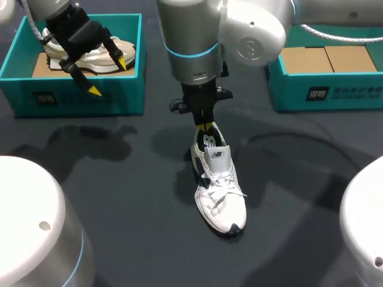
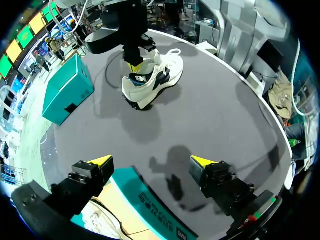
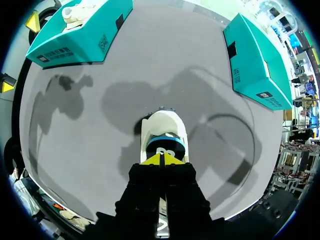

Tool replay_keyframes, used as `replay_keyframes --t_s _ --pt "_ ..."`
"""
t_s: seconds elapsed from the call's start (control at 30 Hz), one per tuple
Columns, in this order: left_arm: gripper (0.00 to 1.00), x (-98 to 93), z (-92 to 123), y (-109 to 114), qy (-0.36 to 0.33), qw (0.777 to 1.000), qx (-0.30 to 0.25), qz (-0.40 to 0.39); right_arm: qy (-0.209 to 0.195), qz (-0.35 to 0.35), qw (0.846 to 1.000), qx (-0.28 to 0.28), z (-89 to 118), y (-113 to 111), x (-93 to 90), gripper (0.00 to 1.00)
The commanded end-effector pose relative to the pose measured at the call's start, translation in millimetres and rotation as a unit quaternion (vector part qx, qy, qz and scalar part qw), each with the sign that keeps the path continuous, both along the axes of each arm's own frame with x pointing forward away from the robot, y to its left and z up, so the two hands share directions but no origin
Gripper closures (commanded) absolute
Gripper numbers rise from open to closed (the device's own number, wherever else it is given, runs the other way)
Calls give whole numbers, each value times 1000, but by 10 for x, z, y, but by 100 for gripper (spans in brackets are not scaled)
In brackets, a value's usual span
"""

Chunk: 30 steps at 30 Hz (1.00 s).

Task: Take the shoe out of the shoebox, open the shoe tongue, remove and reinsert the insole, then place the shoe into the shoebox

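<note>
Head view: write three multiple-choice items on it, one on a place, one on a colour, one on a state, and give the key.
1. Where is the shoe at the right gripper?
A. inside a box
B. on the table
C. on the floor

2. What colour are the two shoeboxes?
A. red
B. yellow
C. teal

3. In what state is the left gripper?
A. open, holding nothing
B. shut on a lace
C. shut on an insole

Key: B, the shoe stands on the dark tabletop between the boxes. C, the walls of both are teal. A, its yellow tips stand apart over the left box's front wall, with nothing between them.
</note>
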<state>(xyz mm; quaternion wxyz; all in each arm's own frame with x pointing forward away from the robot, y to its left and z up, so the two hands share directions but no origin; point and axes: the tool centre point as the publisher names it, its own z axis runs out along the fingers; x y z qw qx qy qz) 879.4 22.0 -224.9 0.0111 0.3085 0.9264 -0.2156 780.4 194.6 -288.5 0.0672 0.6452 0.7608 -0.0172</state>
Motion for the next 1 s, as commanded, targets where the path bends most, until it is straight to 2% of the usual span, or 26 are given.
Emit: replay_keyframes --t_s 0.03,0.3,0.53,0.9,1.0 --pt "0 -3 1 4 -1 1000 1 0 -1 -6 1000 -2 -52 -14 13 100" --pt "0 -3 1 4 -1 1000 1 0 -41 -19 999 -29 -254 -112 80 100" --pt "0 -3 1 4 -1 1000 1 0 -59 -19 996 -72 -484 -131 139 100" --pt "0 -3 1 4 -1 1000 1 0 -32 -18 997 -60 -860 -208 146 100" --pt "0 -3 1 4 -1 1000 1 0 -33 -21 998 -55 -840 -219 117 100"
